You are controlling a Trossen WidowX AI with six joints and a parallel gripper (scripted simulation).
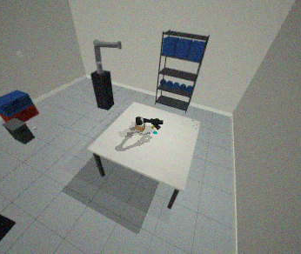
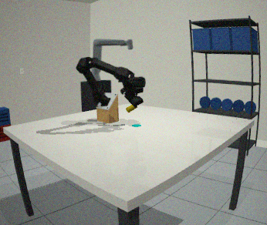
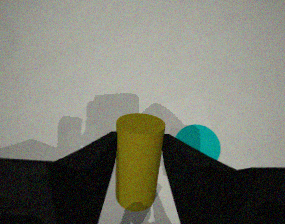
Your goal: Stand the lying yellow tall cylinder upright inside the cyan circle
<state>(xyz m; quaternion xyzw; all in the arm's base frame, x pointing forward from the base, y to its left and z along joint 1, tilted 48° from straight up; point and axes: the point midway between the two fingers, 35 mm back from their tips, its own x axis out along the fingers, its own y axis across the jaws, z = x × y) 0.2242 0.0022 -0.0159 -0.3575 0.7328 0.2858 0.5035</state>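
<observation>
My gripper (image 2: 133, 103) (image 3: 140, 139) (image 1: 157, 123) is shut on the yellow tall cylinder (image 3: 138, 160) (image 2: 130, 109). It holds the cylinder tilted in the air above the white table (image 2: 150, 154) (image 1: 164, 157). The cyan circle (image 3: 199, 141) (image 2: 136, 125) (image 1: 155, 132) lies flat on the table, just to the right of the cylinder in the wrist view. The cylinder is clear of the table and of the circle.
A tan wooden wedge block (image 2: 109, 112) (image 1: 140, 127) stands on the table to the left of the gripper, by the arm's base. A black shelf rack (image 2: 224, 69) (image 1: 182, 71) with blue bins stands beyond the table. A dark pedestal with a grey arm (image 1: 102, 87) stands at the back.
</observation>
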